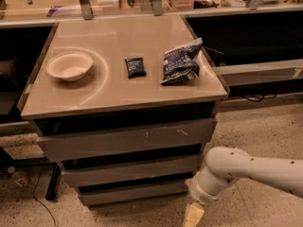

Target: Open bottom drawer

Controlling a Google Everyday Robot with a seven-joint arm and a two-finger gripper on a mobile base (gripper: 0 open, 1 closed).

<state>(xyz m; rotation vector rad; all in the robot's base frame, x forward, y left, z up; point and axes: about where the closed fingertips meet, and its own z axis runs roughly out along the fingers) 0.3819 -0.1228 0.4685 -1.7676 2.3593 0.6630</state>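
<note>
The bottom drawer (132, 192) is the slimmest of three grey drawer fronts, lowest in the cabinet, closed and plain. Above it sit the mid-sized drawer front (130, 170) and the tallest one with white scratches (128, 138). My white arm (246, 169) reaches in from the right, low by the floor. My gripper (193, 215) hangs at the bottom edge of the view, just right of and below the bottom drawer's right end, with its white body and cream-coloured finger part showing.
On the tan cabinet top (113, 86) lie a white bowl (69, 65), a small dark packet (135, 66) and a blue chip bag (180, 61). Dark counters flank the cabinet. A black table leg (52, 188) and cables stand on the speckled floor at left.
</note>
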